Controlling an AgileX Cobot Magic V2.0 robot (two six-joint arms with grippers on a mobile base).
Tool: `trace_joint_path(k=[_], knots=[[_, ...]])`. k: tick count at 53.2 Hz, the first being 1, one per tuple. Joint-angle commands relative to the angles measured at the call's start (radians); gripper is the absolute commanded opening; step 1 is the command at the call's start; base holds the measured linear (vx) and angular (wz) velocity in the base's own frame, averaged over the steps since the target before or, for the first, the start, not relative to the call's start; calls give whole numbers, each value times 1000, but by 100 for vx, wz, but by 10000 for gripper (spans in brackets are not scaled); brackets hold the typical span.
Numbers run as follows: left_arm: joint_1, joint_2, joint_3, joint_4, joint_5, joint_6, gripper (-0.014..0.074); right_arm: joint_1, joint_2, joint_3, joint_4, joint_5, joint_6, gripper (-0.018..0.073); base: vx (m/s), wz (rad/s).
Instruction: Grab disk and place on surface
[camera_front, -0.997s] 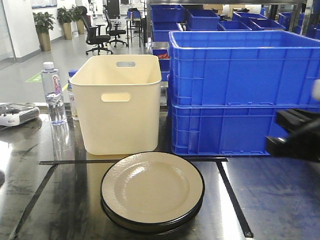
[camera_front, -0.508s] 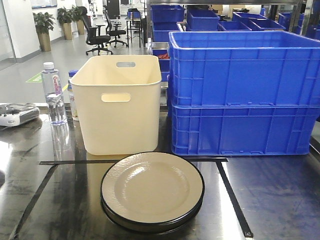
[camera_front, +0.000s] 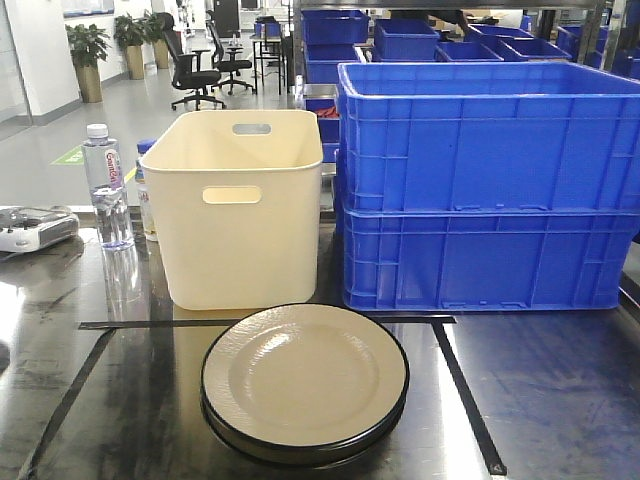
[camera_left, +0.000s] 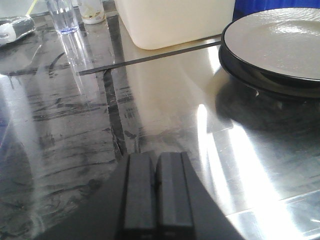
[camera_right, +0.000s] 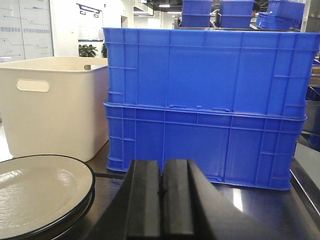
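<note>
Front view, round glossy disk (camera_front: 304, 380), reflective surface (camera_front: 540, 400)

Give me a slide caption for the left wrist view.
Shut left gripper above the glossy metal tabletop, stacked plates at upper right.

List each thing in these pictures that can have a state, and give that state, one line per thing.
Plates: stacked, upright, on the table inside the tape lines.
Cream bin: upright, open-topped; contents hidden.
Blue crates: stacked two high.
Bottle: upright, capped.
Left pincer: shut, holding nothing.
Right pincer: shut, holding nothing.
</note>
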Motion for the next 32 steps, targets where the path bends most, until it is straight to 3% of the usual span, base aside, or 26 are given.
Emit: trace_joint_path(k=[1, 22, 28, 32], knots=[[-6, 4, -25, -35, -44, -1, -2, -2, 2, -30, -5, 14, -9, -12, 0, 0], [-6, -38, -18, -29, -51, -1, -2, -2, 2, -30, -3, 14, -9, -12, 0, 0], [-6, -111, 14, 79, -96, -25, -2, -2, 2, -30, -3, 14, -9, -12, 0, 0], [-6, -186, 58, 153, -124, -127, -2, -2, 2, -30, -3, 14, -9, -12, 0, 0]])
